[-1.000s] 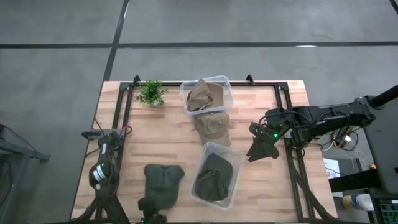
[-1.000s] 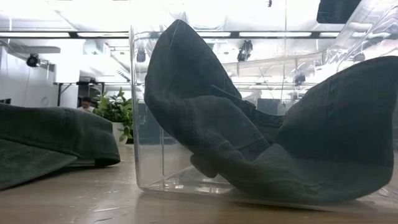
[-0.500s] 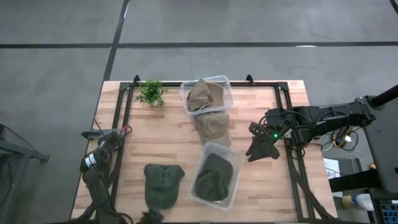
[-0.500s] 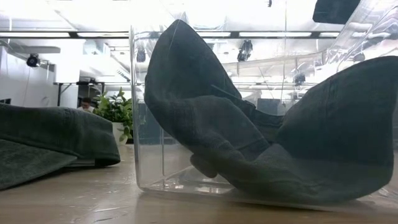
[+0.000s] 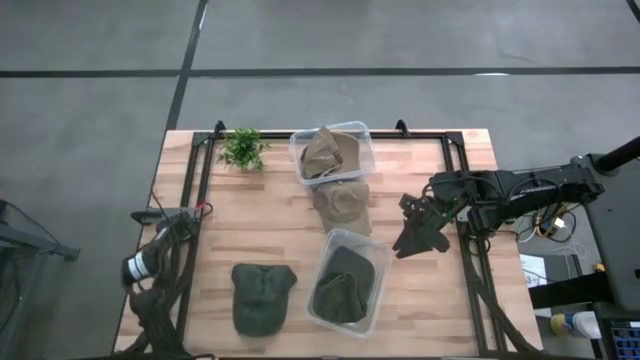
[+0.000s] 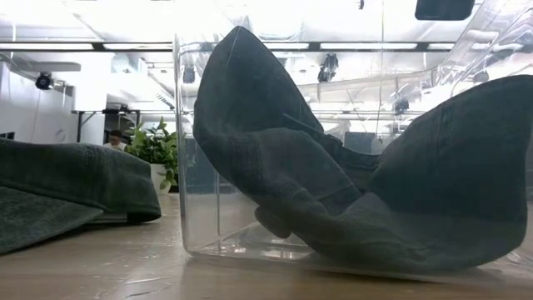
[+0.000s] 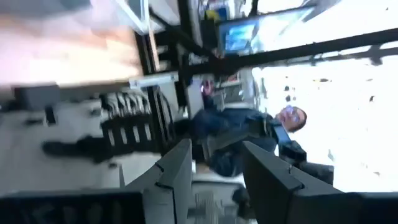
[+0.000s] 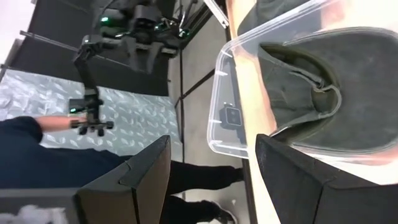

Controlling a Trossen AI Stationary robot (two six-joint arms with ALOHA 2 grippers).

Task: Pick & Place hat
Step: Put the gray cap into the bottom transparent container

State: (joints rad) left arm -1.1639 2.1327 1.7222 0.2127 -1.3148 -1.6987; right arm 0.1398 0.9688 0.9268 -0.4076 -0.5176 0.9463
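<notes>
A dark green hat (image 5: 262,298) lies flat on the table near its near-left corner; it also shows in the low view (image 6: 67,187). A second dark green hat (image 5: 342,283) lies in the near clear bin (image 5: 378,262), also seen in the right wrist view (image 8: 323,93). A tan hat (image 5: 343,205) lies on the table between the bins. Another tan hat (image 5: 328,152) lies in the far clear bin (image 5: 362,130). My left gripper (image 7: 214,171) is open and empty out of the high view past its bottom edge. My right gripper (image 5: 413,236) is open and empty, above the table right of the near bin (image 8: 211,180).
A small green plant (image 5: 242,148) stands at the far left of the table. Black frame rails (image 5: 195,200) run along the table's left and right sides. A person (image 7: 249,127) shows in the room beyond the table. Bare wood lies between the plant and the dark hat.
My left arm has drawn back from the near edge beside the dark green hat and its gripper has lifted out of the high view past the bottom edge. The hat stays on the table and now shows whole.
</notes>
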